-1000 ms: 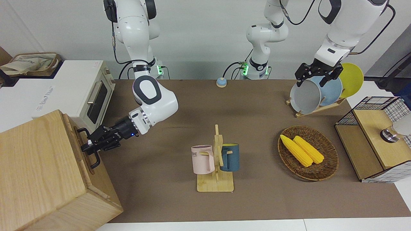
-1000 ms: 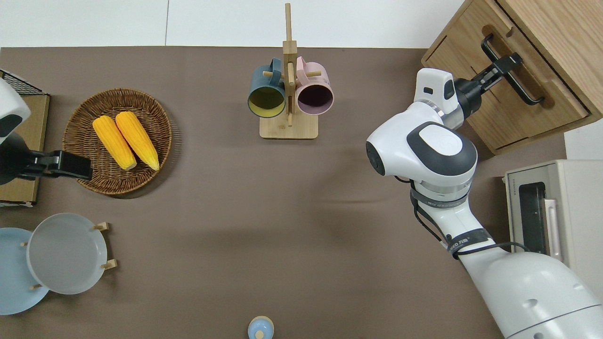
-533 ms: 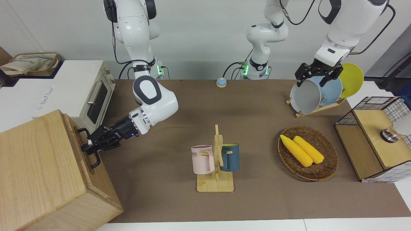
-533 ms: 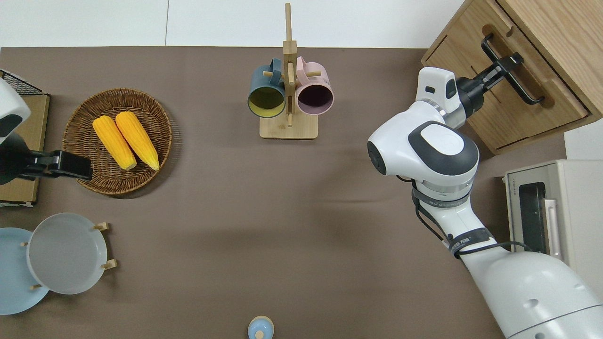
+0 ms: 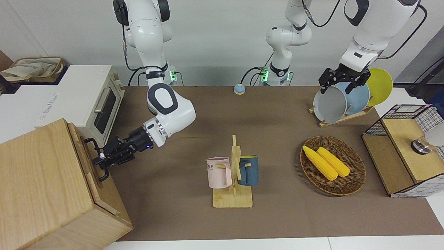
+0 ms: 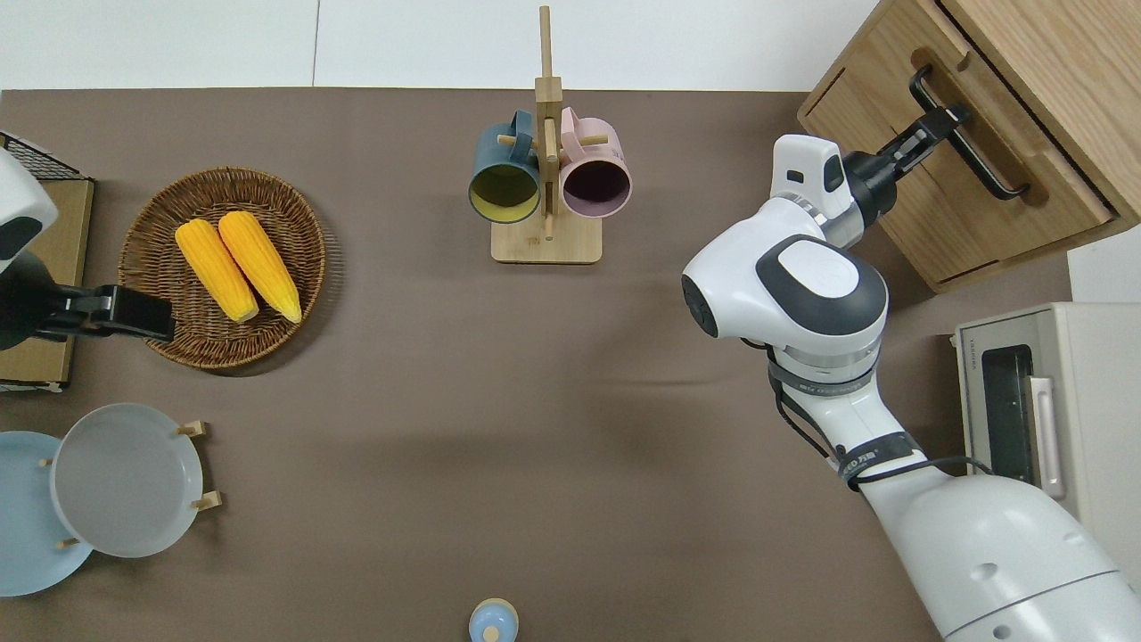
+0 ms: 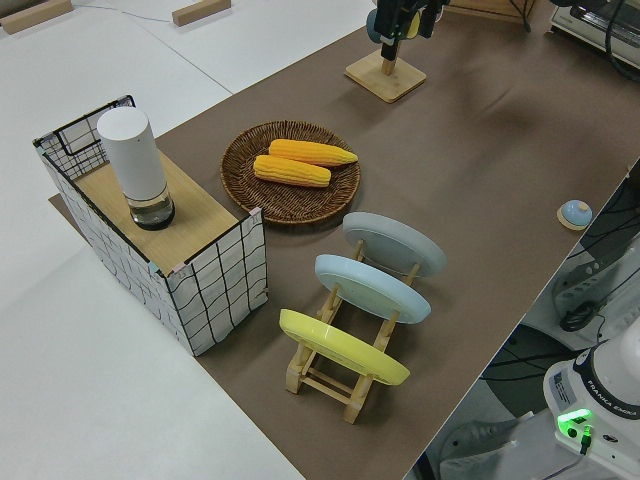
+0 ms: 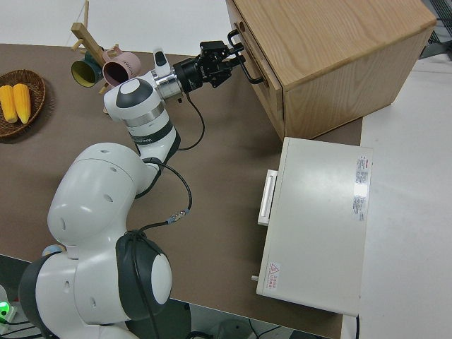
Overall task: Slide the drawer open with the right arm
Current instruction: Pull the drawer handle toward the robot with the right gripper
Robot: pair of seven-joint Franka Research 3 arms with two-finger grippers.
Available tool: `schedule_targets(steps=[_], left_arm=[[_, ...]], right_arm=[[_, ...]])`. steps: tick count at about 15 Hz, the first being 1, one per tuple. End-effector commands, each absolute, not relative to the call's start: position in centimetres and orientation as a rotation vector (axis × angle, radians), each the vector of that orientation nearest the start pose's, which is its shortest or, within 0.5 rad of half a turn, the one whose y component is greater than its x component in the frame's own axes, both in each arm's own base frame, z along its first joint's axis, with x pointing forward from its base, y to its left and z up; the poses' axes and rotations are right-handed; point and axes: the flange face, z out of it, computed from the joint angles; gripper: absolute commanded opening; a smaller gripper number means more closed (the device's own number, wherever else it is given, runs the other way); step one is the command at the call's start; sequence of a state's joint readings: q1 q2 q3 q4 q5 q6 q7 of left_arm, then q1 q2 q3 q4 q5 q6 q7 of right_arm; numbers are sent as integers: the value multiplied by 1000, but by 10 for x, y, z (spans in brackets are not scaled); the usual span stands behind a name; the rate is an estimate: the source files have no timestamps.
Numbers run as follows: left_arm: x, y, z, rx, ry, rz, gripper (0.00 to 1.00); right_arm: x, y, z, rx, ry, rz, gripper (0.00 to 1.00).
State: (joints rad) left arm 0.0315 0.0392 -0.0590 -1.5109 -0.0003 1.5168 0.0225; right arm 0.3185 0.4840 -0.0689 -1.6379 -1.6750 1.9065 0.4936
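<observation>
The pale wooden cabinet [image 5: 41, 173] stands at the right arm's end of the table, also in the overhead view [image 6: 1052, 53] and the right side view [image 8: 325, 49]. Its drawer [image 5: 95, 185] [image 6: 980, 201] stands slightly out of the cabinet front. My right gripper [image 5: 100, 160] [image 6: 943, 120] [image 8: 236, 60] is shut on the drawer's black bar handle [image 5: 103, 175] [image 6: 985, 160] [image 8: 248, 72], near the end of the bar farther from the robots. The left arm is parked.
A white toaster oven [image 5: 97, 104] [image 6: 1025, 401] stands beside the cabinet, nearer to the robots. A mug rack [image 5: 234, 177] is mid-table. A basket with corn [image 5: 333, 165], a plate rack [image 5: 341, 100] and a wire-mesh box [image 5: 402, 149] stand toward the left arm's end.
My right gripper has pulled back only slightly from the cabinet toward the table's middle with the handle in it. The drawer has slid out a little. The left arm has not moved.
</observation>
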Motion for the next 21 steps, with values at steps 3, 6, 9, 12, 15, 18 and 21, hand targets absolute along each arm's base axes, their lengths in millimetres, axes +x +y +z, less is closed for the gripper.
schedule_targets(steps=[3, 6, 9, 12, 15, 18, 21], left_arm=[[563, -13, 629, -3126, 94, 62, 993], [563, -13, 629, -3126, 94, 62, 993], [563, -13, 629, -3126, 94, 62, 993], [563, -13, 629, -3126, 94, 62, 993], [563, -13, 629, -3126, 94, 62, 993], [563, -13, 629, -3126, 94, 62, 993], [563, -13, 630, -3126, 94, 60, 993]], right_arm=[[691, 112, 390, 1519, 578, 391, 0], [689, 119, 390, 1521, 586, 395, 0], [684, 139, 390, 1519, 592, 400, 0], [677, 156, 392, 1499, 569, 388, 0], [666, 183, 391, 1533, 562, 380, 0], [651, 214, 389, 1554, 555, 371, 0], [635, 242, 389, 1557, 550, 366, 0]])
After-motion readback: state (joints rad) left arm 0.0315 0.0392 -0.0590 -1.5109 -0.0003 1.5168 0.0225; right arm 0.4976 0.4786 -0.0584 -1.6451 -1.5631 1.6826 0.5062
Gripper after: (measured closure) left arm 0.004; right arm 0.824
